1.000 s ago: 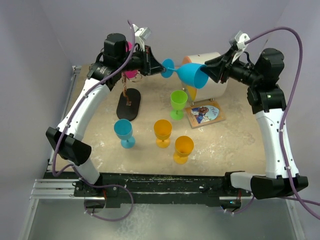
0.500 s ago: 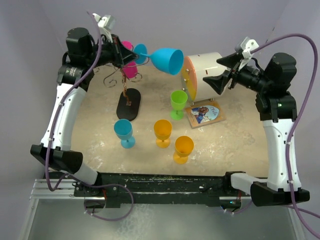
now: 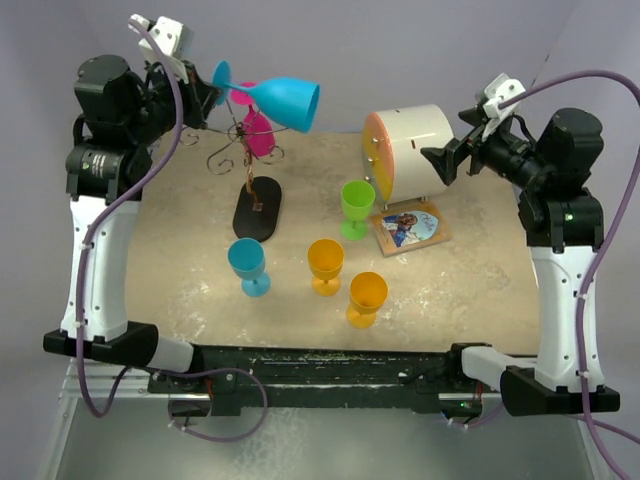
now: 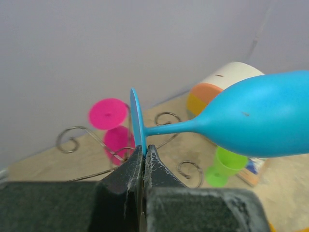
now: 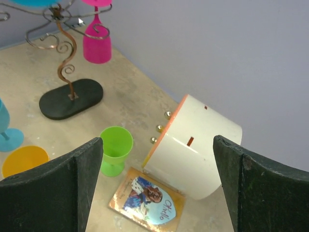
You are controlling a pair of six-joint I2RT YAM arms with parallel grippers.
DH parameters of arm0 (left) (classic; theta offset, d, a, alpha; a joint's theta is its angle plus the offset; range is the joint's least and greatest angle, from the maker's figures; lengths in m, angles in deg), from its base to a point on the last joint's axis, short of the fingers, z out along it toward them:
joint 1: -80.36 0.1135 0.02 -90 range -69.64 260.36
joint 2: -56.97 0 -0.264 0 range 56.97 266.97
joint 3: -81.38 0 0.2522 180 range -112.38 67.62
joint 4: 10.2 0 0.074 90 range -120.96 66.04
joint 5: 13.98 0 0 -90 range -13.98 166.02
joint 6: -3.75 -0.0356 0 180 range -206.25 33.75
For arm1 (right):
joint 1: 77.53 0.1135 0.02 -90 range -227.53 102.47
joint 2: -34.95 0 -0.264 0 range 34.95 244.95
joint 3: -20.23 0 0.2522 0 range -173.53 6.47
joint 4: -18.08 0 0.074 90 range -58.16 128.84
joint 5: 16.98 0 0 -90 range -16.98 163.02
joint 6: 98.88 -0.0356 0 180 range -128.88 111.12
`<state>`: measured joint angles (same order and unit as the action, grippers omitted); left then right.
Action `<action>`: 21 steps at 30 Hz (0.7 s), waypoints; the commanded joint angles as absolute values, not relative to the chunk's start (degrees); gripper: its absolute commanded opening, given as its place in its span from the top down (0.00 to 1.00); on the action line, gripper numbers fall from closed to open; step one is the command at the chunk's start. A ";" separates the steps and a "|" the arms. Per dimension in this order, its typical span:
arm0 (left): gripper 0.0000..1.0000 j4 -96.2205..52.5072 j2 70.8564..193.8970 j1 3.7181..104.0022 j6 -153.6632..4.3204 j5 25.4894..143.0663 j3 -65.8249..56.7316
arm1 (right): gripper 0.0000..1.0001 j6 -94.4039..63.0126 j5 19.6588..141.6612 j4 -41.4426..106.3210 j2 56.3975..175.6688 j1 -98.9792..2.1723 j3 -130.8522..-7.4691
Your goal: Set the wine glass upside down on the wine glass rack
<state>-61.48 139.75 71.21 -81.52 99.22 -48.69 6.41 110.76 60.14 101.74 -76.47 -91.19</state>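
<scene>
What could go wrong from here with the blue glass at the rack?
1. The left pincer grips the blue wine glass only by the edge of its foot, with the bowl sticking out sideways; it could pivot or slip.
2. The pink glass already hangs on the wine glass rack, close to the blue one; a bump could knock it off.
3. The rack is thin wire on a small base; a push may tip it.

The left white-and-black arm (image 3: 95, 230) rises tall at the desk's (image 3: 450, 290) far-left corner. Its black two-finger end effector (image 4: 144, 151) pinches the foot of a blue plastic wine glass (image 4: 260, 113). The right arm (image 3: 555, 290) stands at the right edge, its end effector (image 3: 440, 165) spread wide, empty.
</scene>
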 commanded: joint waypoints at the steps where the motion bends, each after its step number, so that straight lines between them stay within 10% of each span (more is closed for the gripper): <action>1: 1.00 -62.74 136.13 72.03 -92.92 81.85 -53.11 | 0.01 12.28 106.98 61.22 102.07 -76.67 -87.22; 21: 1.00 -46.51 132.34 79.78 -127.72 43.08 -45.61 | 0.06 24.12 115.03 59.39 99.52 -76.74 -61.58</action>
